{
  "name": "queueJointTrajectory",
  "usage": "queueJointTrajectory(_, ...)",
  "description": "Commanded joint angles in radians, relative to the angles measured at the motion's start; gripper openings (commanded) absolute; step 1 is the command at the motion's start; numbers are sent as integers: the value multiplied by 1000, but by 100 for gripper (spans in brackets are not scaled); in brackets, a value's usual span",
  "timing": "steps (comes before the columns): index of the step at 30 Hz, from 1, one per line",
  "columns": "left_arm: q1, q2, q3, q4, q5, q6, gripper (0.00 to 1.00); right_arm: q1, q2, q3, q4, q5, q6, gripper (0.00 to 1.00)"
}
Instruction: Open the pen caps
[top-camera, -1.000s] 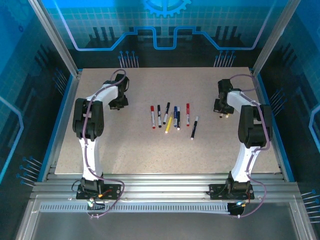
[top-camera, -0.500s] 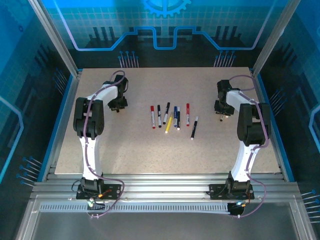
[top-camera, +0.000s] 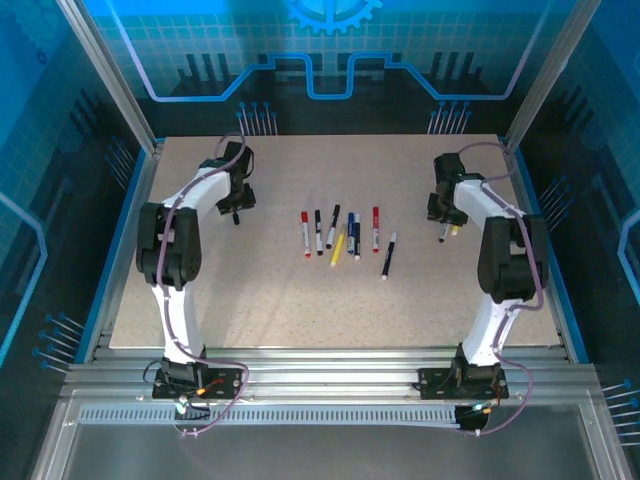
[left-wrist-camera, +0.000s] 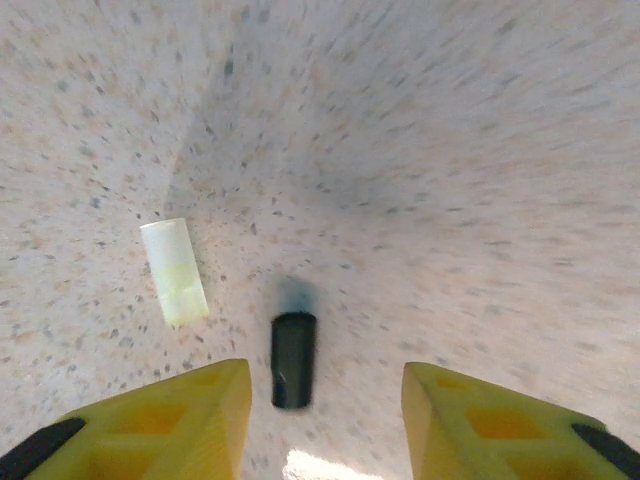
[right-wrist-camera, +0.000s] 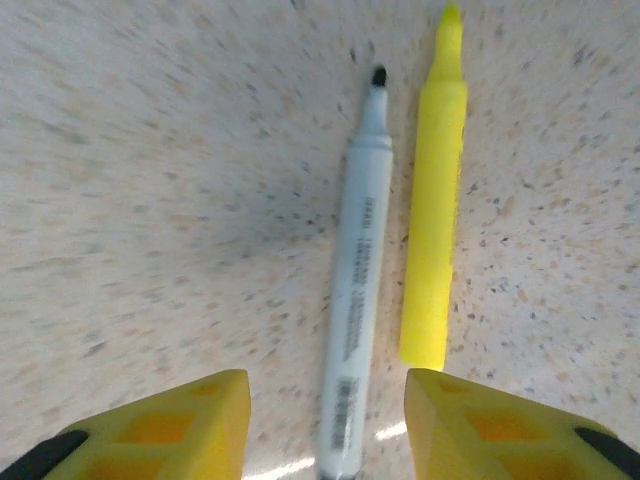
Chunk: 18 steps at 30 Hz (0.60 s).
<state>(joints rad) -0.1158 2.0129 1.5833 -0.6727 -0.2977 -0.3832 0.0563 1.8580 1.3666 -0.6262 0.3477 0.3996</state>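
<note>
Left wrist view brings the caps close — a pale cap (left-wrist-camera: 174, 272) and a black cap (left-wrist-camera: 293, 358) near each other on the speckled table (left-wrist-camera: 450, 150). The black one sits between the left gripper's (left-wrist-camera: 325, 425) spread, empty jaws. Right wrist view has a grey pen barrel (right-wrist-camera: 355, 310) and a yellow highlighter barrel (right-wrist-camera: 435, 220), both uncapped, with the right gripper (right-wrist-camera: 325, 425) likewise spread. From above, capped pens (top-camera: 340, 235) lie in a row mid-table, between the arms.

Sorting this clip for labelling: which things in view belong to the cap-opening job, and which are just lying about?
Job:
- black cap
- pale yellow cap
- row of pens mid-table, caps seemingly on

Lying about:
- grey marker, uncapped
- yellow highlighter, uncapped
</note>
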Motion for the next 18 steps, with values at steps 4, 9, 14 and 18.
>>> queueJointTrajectory(4,-142,-114,-2,98,43,-26,47,154,-179,-57,29,65,23,53)
queueJointTrajectory(9,-241,2,69,73,72,-48,47,255,-246,-98,50,28,32,55)
queueJointTrajectory(14,-290,112,136,69,89,-65,47,316,-292,-136,69,-48,46,55)
queueJointTrajectory(18,-303,169,181,61,104,-72,47,335,-305,-154,78,-70,49,55)
